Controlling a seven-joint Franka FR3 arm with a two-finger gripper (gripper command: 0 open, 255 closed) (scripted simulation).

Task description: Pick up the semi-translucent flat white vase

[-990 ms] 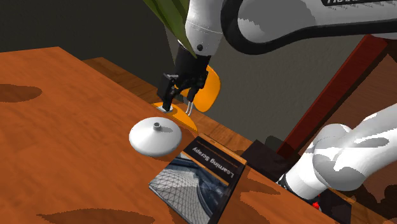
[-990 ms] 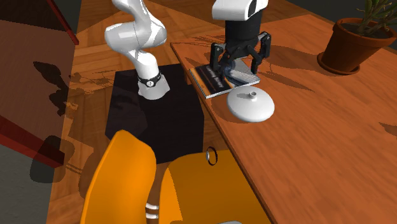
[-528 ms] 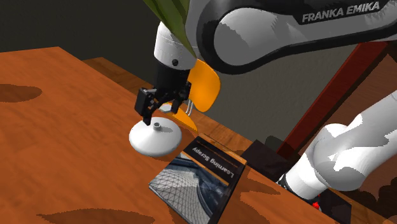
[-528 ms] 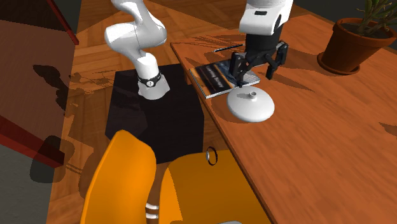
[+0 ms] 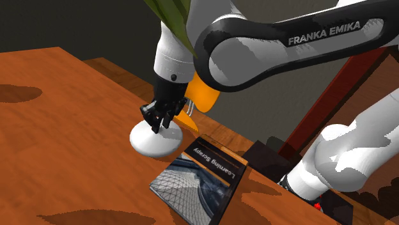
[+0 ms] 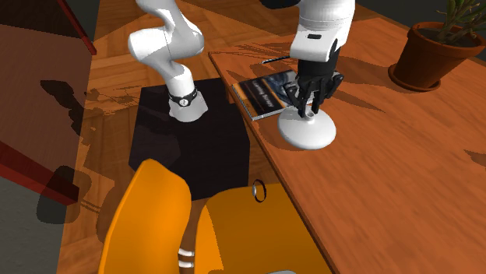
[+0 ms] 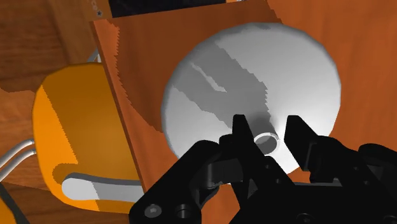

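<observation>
flat white vase point(image 5: 151, 144) on wooden table point(image 5: 57, 128), black tool point(image 7: 266, 129), fingers spread, 1 each side of its short neck

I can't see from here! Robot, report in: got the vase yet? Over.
Gripper open, fingers either side of the vase neck, not clamped. It sits on the table. Book beside, not blocking. Over.

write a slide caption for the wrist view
Black two-finger pincer straddling the neck of a flat white vase on an orange-brown wooden table
</observation>
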